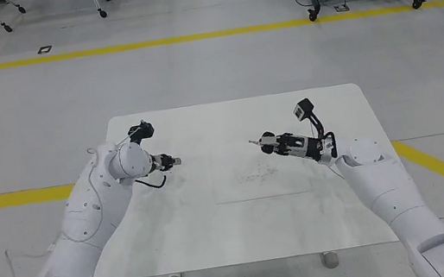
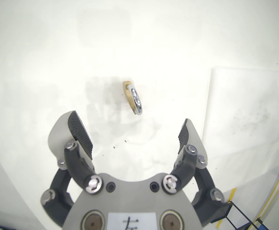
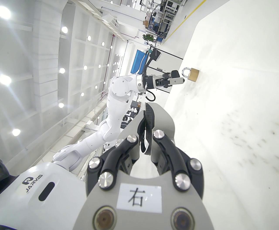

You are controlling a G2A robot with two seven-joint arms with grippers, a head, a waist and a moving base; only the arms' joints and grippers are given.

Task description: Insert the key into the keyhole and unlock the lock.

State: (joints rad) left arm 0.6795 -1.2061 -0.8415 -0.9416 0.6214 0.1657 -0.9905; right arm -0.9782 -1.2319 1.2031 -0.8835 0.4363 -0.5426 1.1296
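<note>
Note brass padlock with silver shackle [image 2: 132, 99] resting on white table [image 1: 238, 241], shackle facing left gripper [image 2: 129, 117], jaws spread wide, near it. Note right gripper [image 3: 147, 106] farther off, jaws pressed closed; thin silver item, likely a key, sticking out.

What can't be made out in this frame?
1. The keyhole: on a face of the lock turned away from both wrist views.
2. The key: in the right wrist view it is hidden between the right gripper's shut jaws; in the top view it is only a tiny sliver.
3. In the top view, the lock is too small to pick out by the left gripper.
</note>
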